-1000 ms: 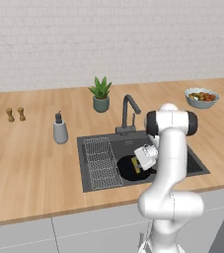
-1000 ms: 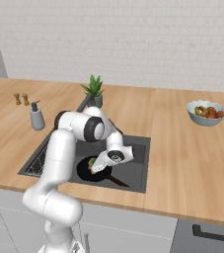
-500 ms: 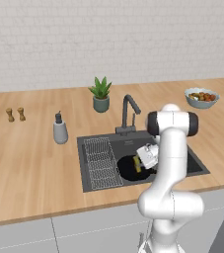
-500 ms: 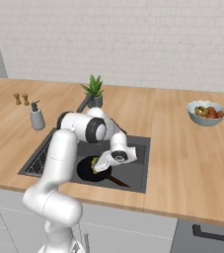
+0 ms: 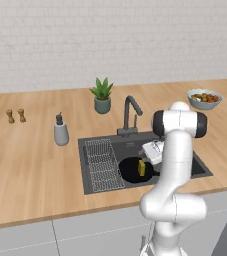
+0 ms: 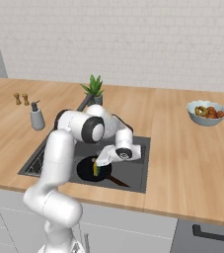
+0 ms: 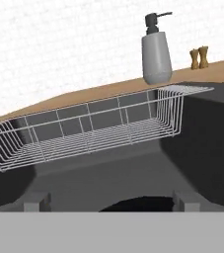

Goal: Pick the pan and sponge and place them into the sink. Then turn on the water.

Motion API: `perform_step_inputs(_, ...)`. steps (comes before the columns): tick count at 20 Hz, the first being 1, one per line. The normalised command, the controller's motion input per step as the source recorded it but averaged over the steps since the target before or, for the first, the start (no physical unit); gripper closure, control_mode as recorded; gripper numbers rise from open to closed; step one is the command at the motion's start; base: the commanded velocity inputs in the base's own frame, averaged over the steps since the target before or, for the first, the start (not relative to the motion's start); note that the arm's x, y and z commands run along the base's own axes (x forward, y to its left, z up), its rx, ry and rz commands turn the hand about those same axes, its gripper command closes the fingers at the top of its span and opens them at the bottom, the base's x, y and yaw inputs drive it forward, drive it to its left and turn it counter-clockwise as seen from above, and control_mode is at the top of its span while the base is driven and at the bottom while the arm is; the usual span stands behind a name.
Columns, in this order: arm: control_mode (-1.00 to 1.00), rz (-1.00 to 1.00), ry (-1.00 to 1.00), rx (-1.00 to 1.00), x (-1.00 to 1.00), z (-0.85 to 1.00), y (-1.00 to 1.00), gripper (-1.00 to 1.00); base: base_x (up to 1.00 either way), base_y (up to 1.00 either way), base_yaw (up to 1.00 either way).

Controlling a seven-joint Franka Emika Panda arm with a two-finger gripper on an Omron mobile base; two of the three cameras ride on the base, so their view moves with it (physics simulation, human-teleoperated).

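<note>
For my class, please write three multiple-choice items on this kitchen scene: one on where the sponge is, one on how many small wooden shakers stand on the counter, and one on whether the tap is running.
1. Where is the sponge?
A. On the pan inside the sink
B. Beside the soap dispenser
C. In the fruit bowl

2. How many small wooden shakers stand on the counter?
A. One
B. Two
C. Four

3. What is the state of the faucet?
A. A stream runs into the basin
B. No water is falling from it
C. It lies broken off on the counter

Answers:
1 A: the sponge sits on the black pan in the sink, just below the open gripper.
2 B: a pair of shakers stands at the far left.
3 B: no stream shows under the spout.
</note>
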Motion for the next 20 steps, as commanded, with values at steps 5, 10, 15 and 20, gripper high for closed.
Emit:
perform_step_inputs(5,-1.00,-0.17,0.00,0.01,-0.48,0.68,0.05,-1.00,0.00,0.00,0.00)
perform_step_inputs(10,-1.00,-0.24,0.00,0.00,-0.42,0.76,0.13,-1.00,0.00,0.00,0.00)
perform_step_inputs(15,-1.00,-0.16,0.00,0.00,-0.23,0.80,0.00,-1.00,0.00,0.00,0.00)
perform_step_inputs(20,-1.00,-0.09,0.00,0.00,-0.17,0.71,-0.01,-1.00,0.00,0.00,0.00)
